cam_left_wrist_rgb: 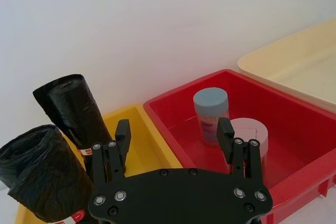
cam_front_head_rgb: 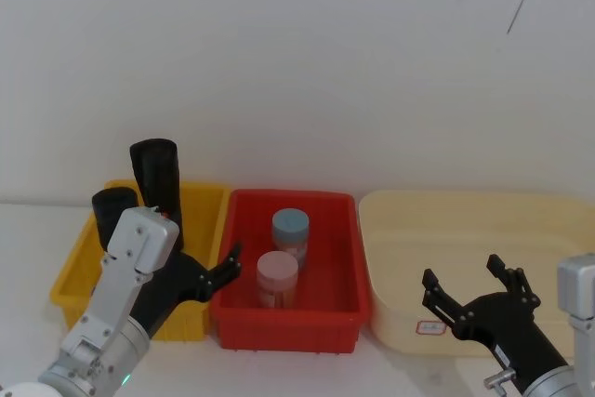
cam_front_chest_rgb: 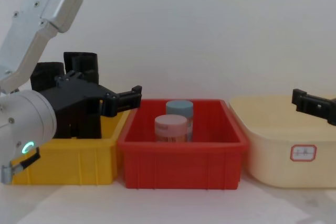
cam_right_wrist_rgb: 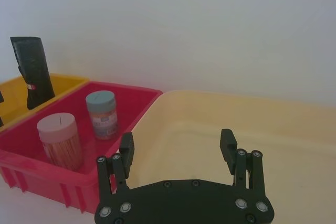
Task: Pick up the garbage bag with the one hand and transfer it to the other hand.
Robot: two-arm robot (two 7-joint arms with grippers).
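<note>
Nearest to me, my left gripper (cam_left_wrist_rgb: 174, 132) hangs low over the divide between the yellow bin (cam_front_chest_rgb: 79, 163) and the red bin (cam_front_chest_rgb: 181, 163), jaws spread wide with nothing between them. My right gripper (cam_right_wrist_rgb: 177, 141) hovers on the other side, at the near edge of the cream tub (cam_front_head_rgb: 446, 230), its jaws likewise parted and empty. In the red bin the pink-lidded jar (cam_front_head_rgb: 277, 276) stands in front with the blue-lidded jar (cam_front_head_rgb: 290, 230) just behind it, both upright. Farther back on my left, the garbage bag (cam_front_head_rgb: 155, 172) stands in the yellow bin, leaning a little, its top well above the rim and a white-and-red band low on it. A second black roll (cam_front_head_rgb: 113, 204) stands just beside it, nearer to me. One of the left fingers (cam_left_wrist_rgb: 123, 132) is close to the bag; I think there is a gap, but I can't be sure. Behind everything is a plain white wall (cam_front_head_rgb: 297, 62)
</note>
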